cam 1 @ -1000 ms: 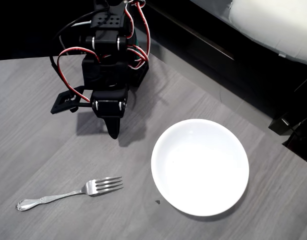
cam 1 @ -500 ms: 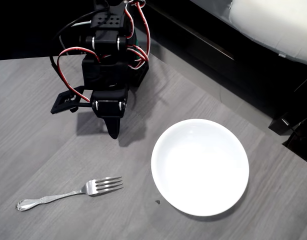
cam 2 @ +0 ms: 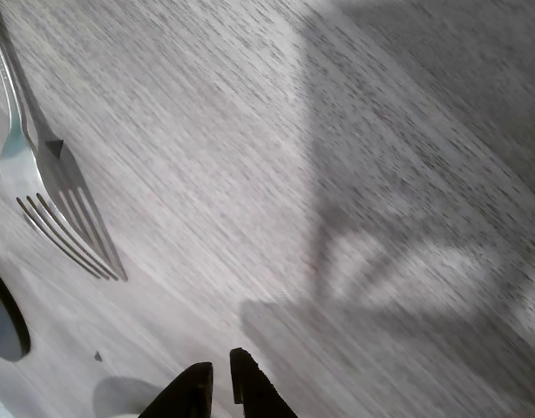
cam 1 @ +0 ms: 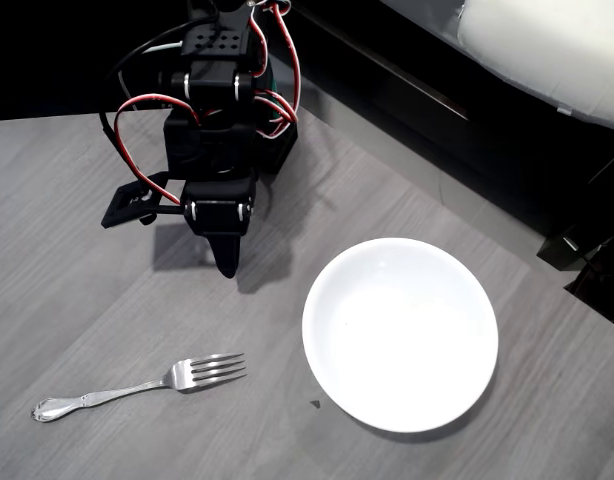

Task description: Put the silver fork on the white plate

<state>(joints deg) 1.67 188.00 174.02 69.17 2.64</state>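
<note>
Nothing has moved since earlier. We count one silver fork [cam 1: 142,384] left of one white plate [cam 1: 400,333]. Our gripper [cam 1: 226,268] hangs above-left of it, fingers nearly together, empty.

A slim, shiny silver metal fork [cam 2: 28,187] is lying on the pale grey wood-grain worktop [cam 2: 250,148] along the left side of the frame, its handle running off the upper left corner and its four tines pointing toward the lower middle. At the bottom centre, the tips of the two black fingers [cam 2: 250,387] are sitting close together with a narrow slit between them, holding nothing. Broad, soft shadows are falling across the worktop on the right half of the frame and the lower middle.
</note>
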